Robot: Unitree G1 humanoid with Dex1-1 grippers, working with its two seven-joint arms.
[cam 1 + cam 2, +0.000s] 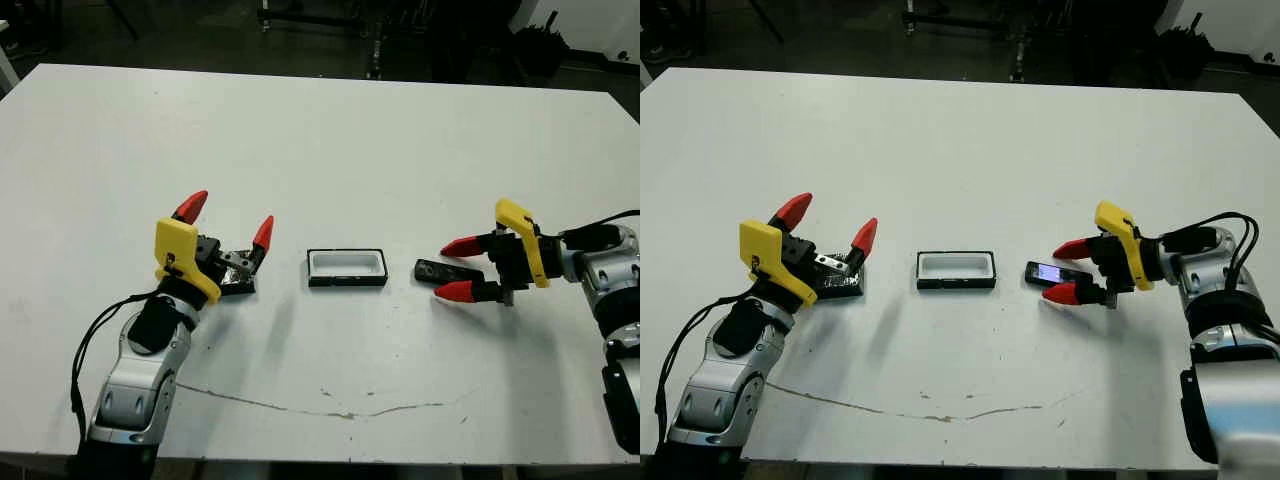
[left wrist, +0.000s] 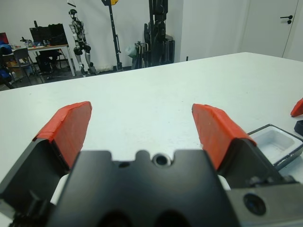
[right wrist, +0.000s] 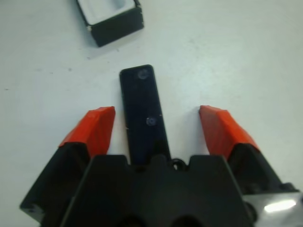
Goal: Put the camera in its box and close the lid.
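Lying flat on the white table between the spread red fingers of the right gripper, untouched by either: the camera, just right of the box. Standing open at the table's centre, white lining up. Resting well to the left under the left gripper, glossy top partly hidden: the lid. Splayed wide above it, gripping nothing, both red fingers of that hand.
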